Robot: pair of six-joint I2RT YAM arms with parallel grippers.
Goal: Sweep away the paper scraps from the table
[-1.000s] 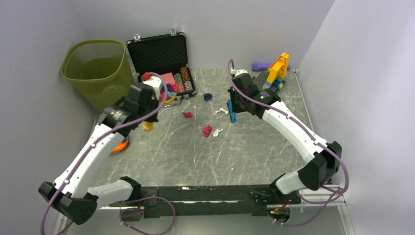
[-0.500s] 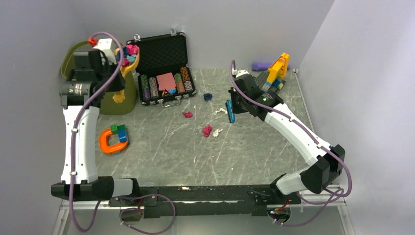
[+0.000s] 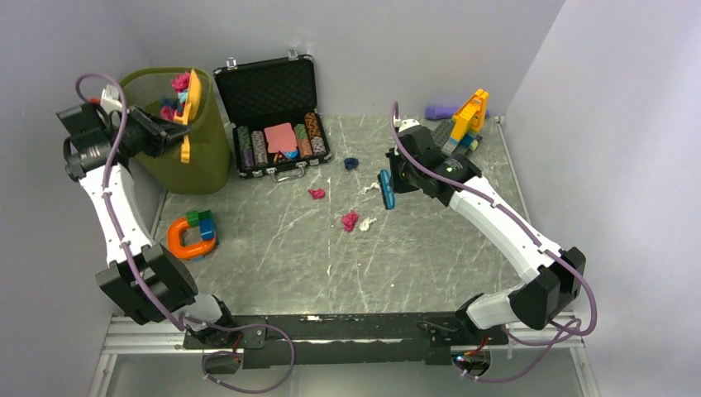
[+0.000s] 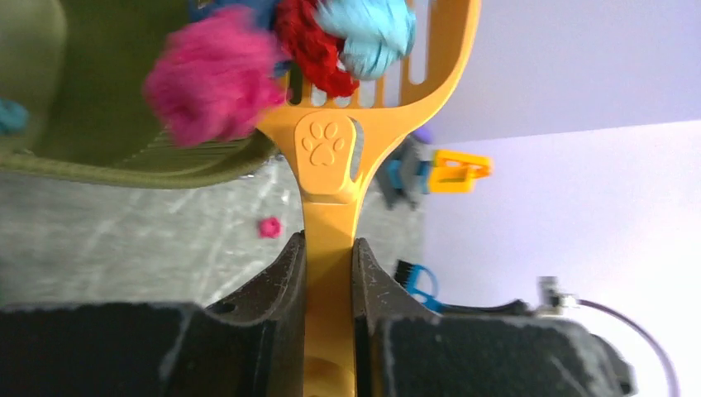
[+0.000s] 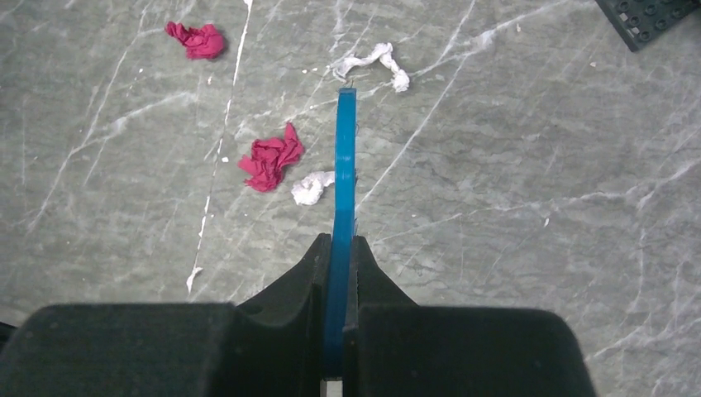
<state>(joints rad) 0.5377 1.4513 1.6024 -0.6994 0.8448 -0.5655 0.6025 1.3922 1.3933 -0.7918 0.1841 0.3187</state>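
Paper scraps: two lots. Lot one, loose on the tabletop, mid-field: a red wad with a white wad touching or just beside it, a second red wad farther out, a twisted white strip, and a dark blue wad near the open black case. Lot two, pink, red and pale blue wads, carried in the yellow scoop, which is tipped over the mouth of the green bin at the far left corner. Left jaws: clenched on the scoop's handle, up at the bin and well apart from lot one. Right jaws: clenched on a blue brush, whose long axis runs straight out from the jaws, edge-on in the wrist view; its bristles are clear of the tabletop. Governing relation: nearly all of lot one lies on the brush's left flank, toward the bin side; the white wad sits just beside the blade, and only the white strip lies at and slightly past its tip. Right arm is by far the nearer. Judgement: lot one calls for a broadside leftward stroke, with the strip likely to slip round the tip. Also present: an orange ring with bricks, near left.
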